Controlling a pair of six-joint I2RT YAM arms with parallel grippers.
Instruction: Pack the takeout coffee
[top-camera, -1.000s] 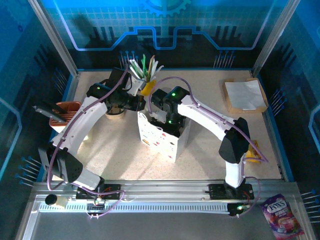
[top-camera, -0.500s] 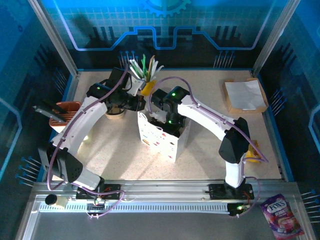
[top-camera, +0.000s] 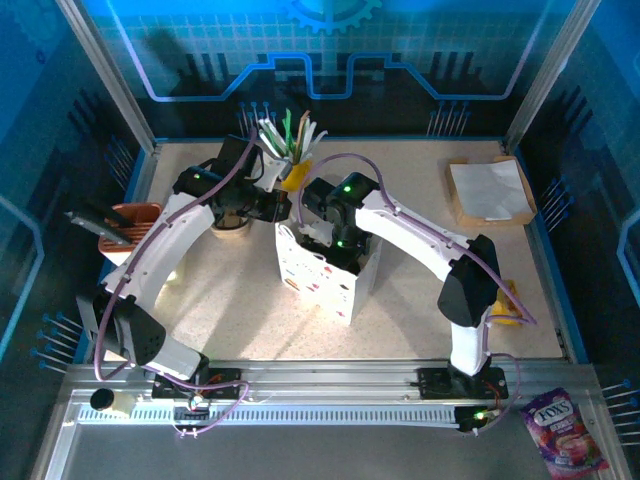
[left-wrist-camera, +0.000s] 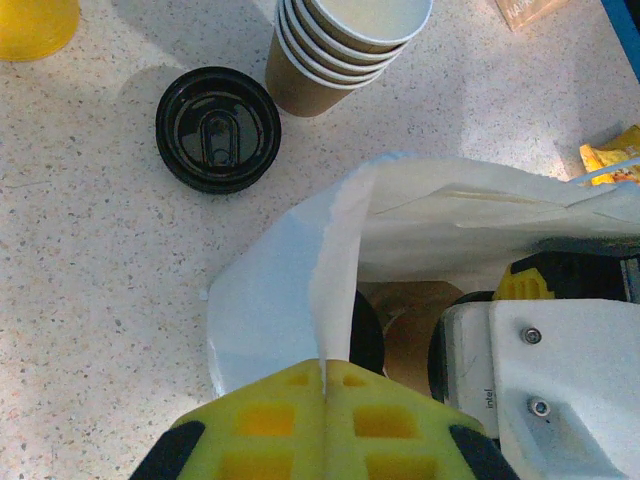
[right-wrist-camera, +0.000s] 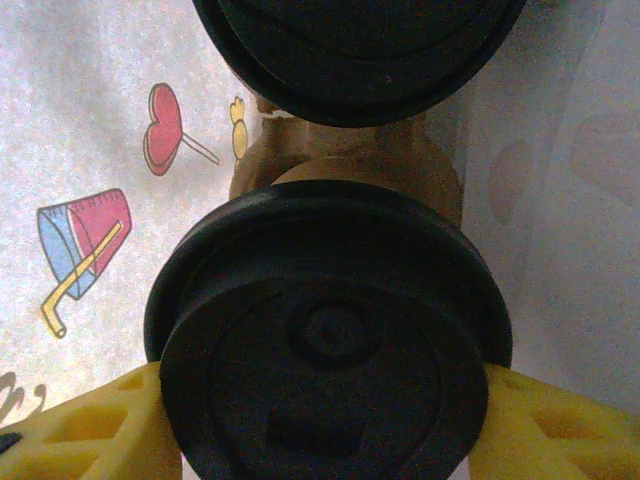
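Note:
A white paper bag (top-camera: 318, 278) with small printed pictures stands open at the table's middle. My left gripper (left-wrist-camera: 325, 378) is shut on the bag's far rim and holds it upright. Inside the bag, my right gripper (right-wrist-camera: 330, 425) is shut on a brown kraft coffee cup with a black lid (right-wrist-camera: 330, 345), with one yellow finger (right-wrist-camera: 85, 425) on each side of it. The second lidded coffee cup (right-wrist-camera: 360, 50) stands just beyond it in the bag. In the top view my right gripper (top-camera: 335, 245) reaches down into the bag's mouth.
A black lid (left-wrist-camera: 218, 128) lies on the table beside a stack of lidless paper cups (left-wrist-camera: 345, 45). A yellow cup of utensils (top-camera: 290, 150) stands behind the bag. An orange holder (top-camera: 135, 222) is at the left, napkins on cardboard (top-camera: 488, 192) at the back right.

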